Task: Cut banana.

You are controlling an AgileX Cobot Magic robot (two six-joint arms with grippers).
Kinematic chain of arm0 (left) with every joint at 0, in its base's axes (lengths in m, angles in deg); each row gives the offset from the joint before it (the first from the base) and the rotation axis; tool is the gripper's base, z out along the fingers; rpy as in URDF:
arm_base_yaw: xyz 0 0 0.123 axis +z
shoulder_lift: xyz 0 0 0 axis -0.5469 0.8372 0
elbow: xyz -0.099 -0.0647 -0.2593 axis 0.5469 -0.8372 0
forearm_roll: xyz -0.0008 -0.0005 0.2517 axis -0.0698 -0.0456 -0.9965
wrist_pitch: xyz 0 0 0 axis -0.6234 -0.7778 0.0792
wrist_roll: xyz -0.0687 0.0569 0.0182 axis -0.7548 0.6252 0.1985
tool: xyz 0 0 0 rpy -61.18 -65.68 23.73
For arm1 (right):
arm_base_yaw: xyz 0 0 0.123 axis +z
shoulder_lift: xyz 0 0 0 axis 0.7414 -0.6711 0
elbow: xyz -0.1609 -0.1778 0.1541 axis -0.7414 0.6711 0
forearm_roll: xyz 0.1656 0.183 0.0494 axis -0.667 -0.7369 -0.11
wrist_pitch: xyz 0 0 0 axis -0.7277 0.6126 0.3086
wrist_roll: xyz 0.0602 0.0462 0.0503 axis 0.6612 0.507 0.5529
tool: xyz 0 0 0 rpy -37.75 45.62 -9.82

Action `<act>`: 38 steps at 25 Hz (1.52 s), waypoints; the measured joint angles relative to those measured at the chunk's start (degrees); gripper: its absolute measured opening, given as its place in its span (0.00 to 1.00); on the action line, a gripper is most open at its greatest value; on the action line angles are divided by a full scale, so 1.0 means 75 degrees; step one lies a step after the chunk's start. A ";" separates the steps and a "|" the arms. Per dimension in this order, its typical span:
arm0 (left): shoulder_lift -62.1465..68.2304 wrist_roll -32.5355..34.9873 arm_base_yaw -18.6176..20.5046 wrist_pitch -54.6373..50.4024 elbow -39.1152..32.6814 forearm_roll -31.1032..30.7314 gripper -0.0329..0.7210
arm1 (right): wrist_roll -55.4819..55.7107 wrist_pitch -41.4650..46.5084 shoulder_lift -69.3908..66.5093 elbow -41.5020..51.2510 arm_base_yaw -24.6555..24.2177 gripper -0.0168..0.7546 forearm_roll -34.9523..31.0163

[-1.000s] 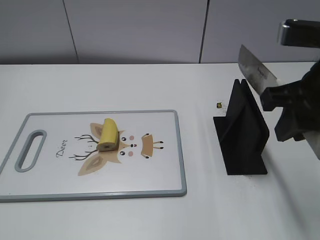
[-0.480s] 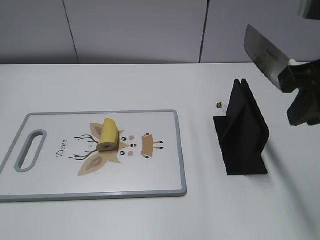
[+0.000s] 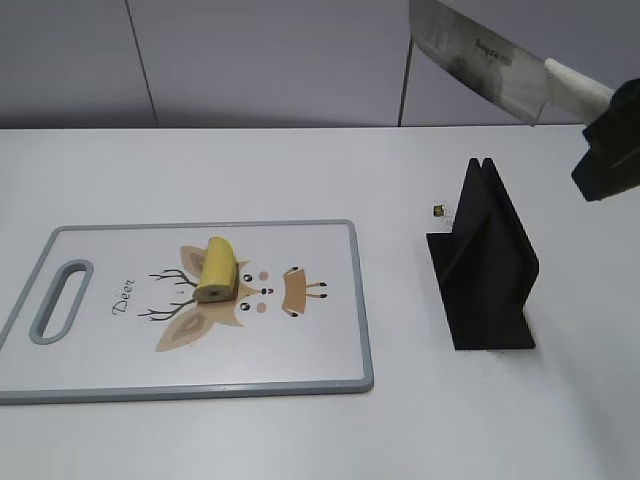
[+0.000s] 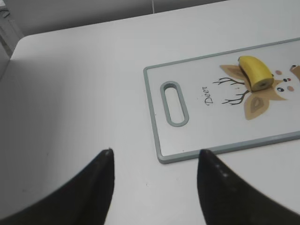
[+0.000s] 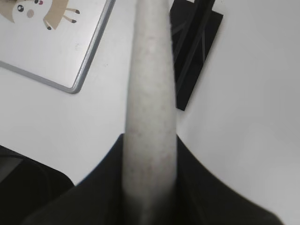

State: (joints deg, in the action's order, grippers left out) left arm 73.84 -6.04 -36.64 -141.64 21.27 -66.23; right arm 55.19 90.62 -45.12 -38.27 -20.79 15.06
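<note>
A short piece of banana (image 3: 216, 269) lies on the white cutting board (image 3: 320, 345), resting over the antlers and head of the printed deer picture, near the board's middle and well apart from the grey handle slot (image 3: 60, 301) at its left end. In the left wrist view the same banana piece (image 4: 255, 72) sits at the far right of the board (image 4: 206, 136), with the word "Deer" printed between it and the slot. The left gripper (image 4: 154, 161) hovers over bare table just beside the board's handle end, its two dark fingers spread apart with nothing between them. The right gripper (image 3: 610, 150) is high at the right edge of the exterior view, clamped on the white handle of a cleaver (image 3: 480, 60); the broad steel blade points up and to the left, raised above the black knife stand (image 3: 485, 265) and clear of it. The right wrist view shows the cleaver's pale handle (image 5: 150, 117) running up between the dark fingers, with the stand (image 5: 194, 42) and a corner of the board (image 5: 89, 61) on the table below. A tiny dark object (image 3: 438, 210) lies on the table just left of the stand.
</note>
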 joint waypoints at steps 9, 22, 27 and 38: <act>0.2115 0.1391 0.0000 0.1457 0.0999 0.1201 0.84 | -0.2759 -0.0007 -0.1079 -0.0728 0.0000 0.24 -0.0001; 0.6824 0.5938 0.0000 0.1221 0.3814 0.3249 0.83 | -0.6402 0.0082 -0.3007 -0.2729 0.0000 0.24 -0.0581; 0.8524 0.7508 0.0000 -0.0096 0.5601 0.3420 0.82 | -0.7842 0.0259 -0.3763 -0.3414 0.0000 0.24 -0.1437; 1.0919 0.8978 -0.0529 -0.1045 0.7063 0.3511 0.82 | -0.9796 0.0282 -0.4805 -0.3838 0.0000 0.24 -0.2670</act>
State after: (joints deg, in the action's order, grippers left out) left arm 155.73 61.29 -40.61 -149.48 74.24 -39.89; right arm -18.28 92.74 -81.16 -67.06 -20.79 -4.97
